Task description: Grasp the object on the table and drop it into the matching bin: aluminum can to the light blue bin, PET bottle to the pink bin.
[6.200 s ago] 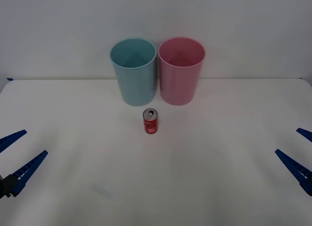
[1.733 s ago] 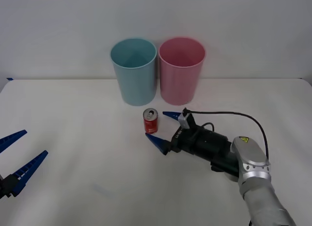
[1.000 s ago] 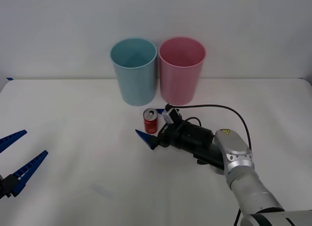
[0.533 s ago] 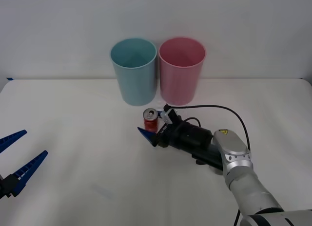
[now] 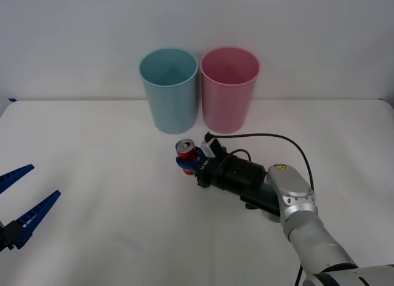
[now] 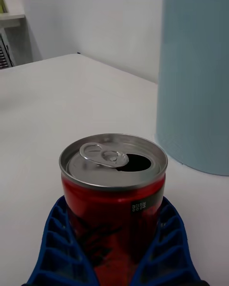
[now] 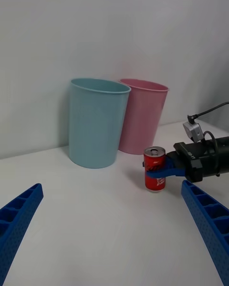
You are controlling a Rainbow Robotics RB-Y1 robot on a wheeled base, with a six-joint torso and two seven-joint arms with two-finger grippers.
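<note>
— Moved since half a second ago?
— Closed in. Blue fingers of the right gripper (image 5: 189,163), spread either side of the can (image 5: 185,155) a moment back, now pressed against its red wall, and the can shifted a little to the left on the table (image 5: 92,175).

— And on the far left?
— Left gripper (image 5: 17,200), parked well above the table's near left edge, fingers spread wide, nothing between them. Same spot as in every earlier frame.

— Next along?
— Light blue bin (image 5: 168,89), upright near the back of the table, with the pink bin (image 5: 229,87) just beside it on the right, rims nearly touching.

— Where's the can, then?
— In front of the gap between the two bins, near the blue one but apart from it. Resting on the table, not lifted.

— Looks of it?
— Small, red, far shorter than the bins. Silver top with pull-tab and an open mouth, clear from the right wrist (image 6: 113,158). Dark marks on the side and a small black label under the rim. Ribbed blue fingers (image 6: 59,248) hugging the lower body on both sides.

— From the left wrist?
— Can (image 7: 155,168) upright, gripped around its middle.
</note>
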